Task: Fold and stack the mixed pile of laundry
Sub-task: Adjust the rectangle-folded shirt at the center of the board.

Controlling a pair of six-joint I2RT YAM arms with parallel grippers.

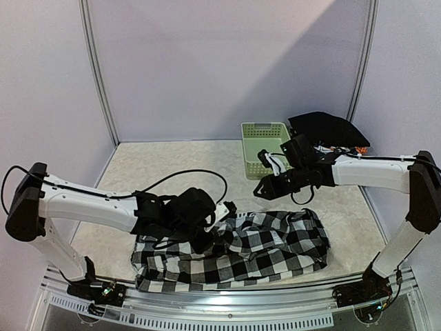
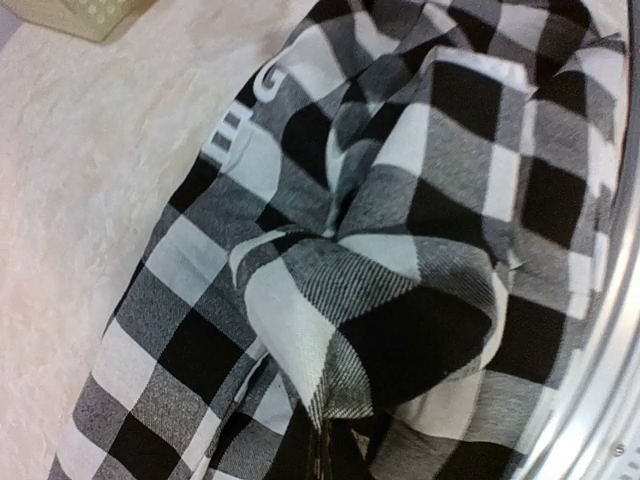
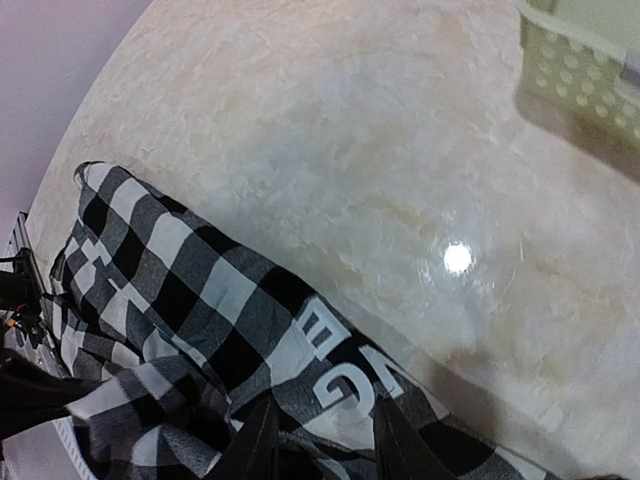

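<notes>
The black-and-white checked shirt (image 1: 255, 248) lies crumpled along the table's front edge. My left gripper (image 1: 207, 239) rests on its left-middle part. In the left wrist view the checked shirt (image 2: 400, 300) fills the frame, a fold bunching toward the bottom centre where the jaws pinch it; the dark fingertips show there. My right gripper (image 1: 262, 191) hovers above the shirt's back edge. Its dark fingers (image 3: 255, 445) stand apart over the white lettering (image 3: 345, 360), holding nothing. A black cloth (image 1: 324, 127) and orange printed pieces (image 1: 342, 148) sit at the back right.
A pale green slotted basket (image 1: 265, 141) stands behind the right gripper, at the back of the table, its corner (image 3: 575, 60) visible from the right wrist. White walls enclose the table on the back and both sides. A metal rail (image 1: 227, 293) runs along the front edge.
</notes>
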